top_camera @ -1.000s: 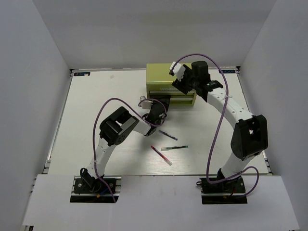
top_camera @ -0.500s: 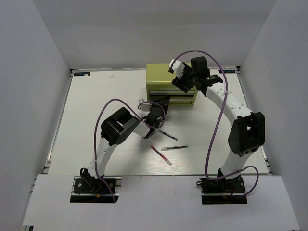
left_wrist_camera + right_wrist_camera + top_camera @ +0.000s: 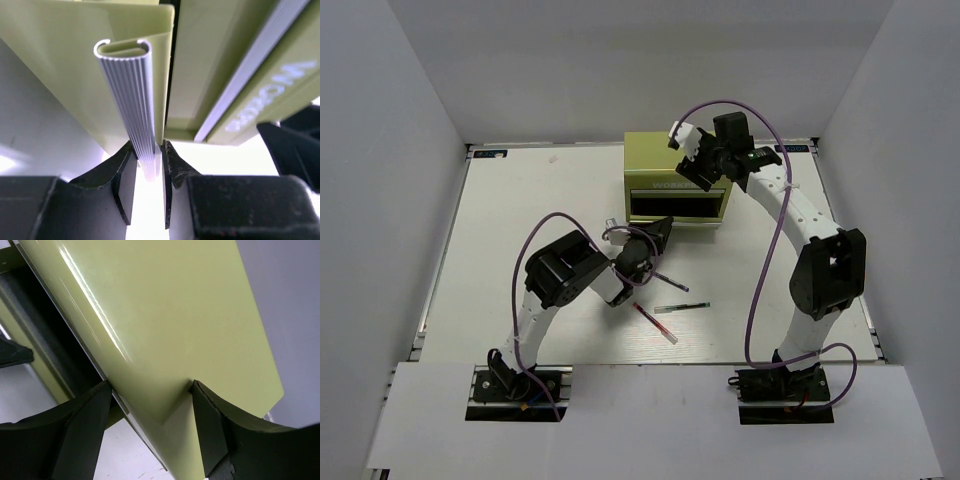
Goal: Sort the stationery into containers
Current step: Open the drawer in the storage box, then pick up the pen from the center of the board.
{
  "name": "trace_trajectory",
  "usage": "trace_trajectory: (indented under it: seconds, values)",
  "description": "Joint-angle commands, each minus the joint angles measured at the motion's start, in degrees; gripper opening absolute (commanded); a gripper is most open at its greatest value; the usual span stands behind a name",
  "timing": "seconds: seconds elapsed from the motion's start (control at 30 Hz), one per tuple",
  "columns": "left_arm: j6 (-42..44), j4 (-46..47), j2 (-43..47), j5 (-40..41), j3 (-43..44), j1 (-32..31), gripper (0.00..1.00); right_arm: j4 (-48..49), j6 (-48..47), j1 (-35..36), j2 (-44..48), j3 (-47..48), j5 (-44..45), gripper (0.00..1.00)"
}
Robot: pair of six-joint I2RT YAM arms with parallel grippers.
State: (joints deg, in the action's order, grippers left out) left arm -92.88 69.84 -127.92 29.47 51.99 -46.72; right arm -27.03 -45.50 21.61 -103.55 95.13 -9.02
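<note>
The olive-green cabinet [image 3: 655, 155] stands at the back of the table, and one lower drawer [image 3: 680, 206] is pulled out, showing a dark inside. My left gripper [image 3: 658, 230] is shut on the drawer's ribbed silver handle [image 3: 132, 115], which sits between the jaws [image 3: 150, 165]. My right gripper [image 3: 708, 176] is open and straddles the cabinet's top front corner [image 3: 165, 330], with its fingers [image 3: 212, 430] resting against the cabinet. A dark pen [image 3: 663, 277], a green pen [image 3: 682, 306] and a red pen [image 3: 654, 322] lie on the table. The light blue pen is out of view.
The white table [image 3: 520, 230] is walled in by grey panels on the left, back and right. The left arm's elbow [image 3: 565, 270] hangs just left of the pens. Purple cables loop over both arms.
My left gripper has moved toward the near side with the handle, and the drawer has slid out. My right gripper has stayed at the cabinet's top edge. The pens have not moved.
</note>
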Motion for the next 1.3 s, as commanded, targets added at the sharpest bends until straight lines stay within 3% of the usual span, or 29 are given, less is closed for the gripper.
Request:
trace_trajectory:
  seconds: [0.0, 0.17, 0.2, 0.23, 0.33, 0.43, 0.57, 0.73, 0.83, 0.87, 1.0, 1.17, 1.27]
  values:
    - [1.5, -2.5, 4.8, 5.7, -5.6, 1.1, 0.00, -3.4, 2.7, -1.5, -6.1, -1.3, 3.1, 0.68]
    - [1.5, -1.9, 6.1, 5.2, -8.0, 1.1, 0.00, -4.0, 2.8, -1.4, -6.0, -1.3, 2.6, 0.72]
    - [1.5, -1.9, 6.1, 4.5, -8.7, 1.1, 0.05, -3.9, 2.8, -1.5, -5.8, -1.1, 2.5, 0.74]
    - [1.5, -1.1, 6.1, 4.0, -8.7, 1.1, 0.27, -4.3, 2.8, -1.5, -5.5, -1.4, 2.3, 0.77]
    - [1.5, 0.2, 6.1, 3.0, -8.7, 1.6, 0.61, -4.6, 2.9, -1.4, -4.0, -1.5, 1.3, 0.84]
    - [2.7, -0.3, 6.8, 3.0, -8.7, 2.2, 0.74, -4.9, 3.0, -1.6, -1.1, -3.2, 0.1, 0.86]
    - [3.3, -0.8, 8.8, 3.0, -8.7, 2.2, 0.83, -4.4, 2.6, -1.6, 4.2, -8.2, -1.7, 0.86]
    - [4.5, 0.7, 11.0, -0.7, -12.2, 2.2, 0.84, -4.7, 1.2, -1.7, 15.1, -17.1, -5.7, 0.85]
    - [5.1, -0.8, 15.4, -1.9, -15.4, 2.2, 0.84, -8.2, -3.4, -1.9, 23.4, -24.0, -12.4, 0.81]
    - [5.1, -4.7, 17.0, -2.6, -16.1, 2.2, 0.84, -9.2, -7.3, -1.8, 24.5, -25.7, -18.1, 0.79]
    - [5.1, -15.8, 25.0, -5.3, -21.0, 1.7, 0.85, -16.6, -20.3, -1.3, 30.3, -37.7, -25.7, 0.68]
    - [5.1, -26.7, 34.7, -7.6, -26.6, 1.7, 0.85, -17.4, -22.1, -0.4, 28.2, -41.7, -28.7, 0.65]
    - [8.4, -41.2, 44.2, -8.5, -27.0, 2.2, 0.88, -14.9, -21.7, 1.4, 26.3, -43.7, -28.5, 0.67]
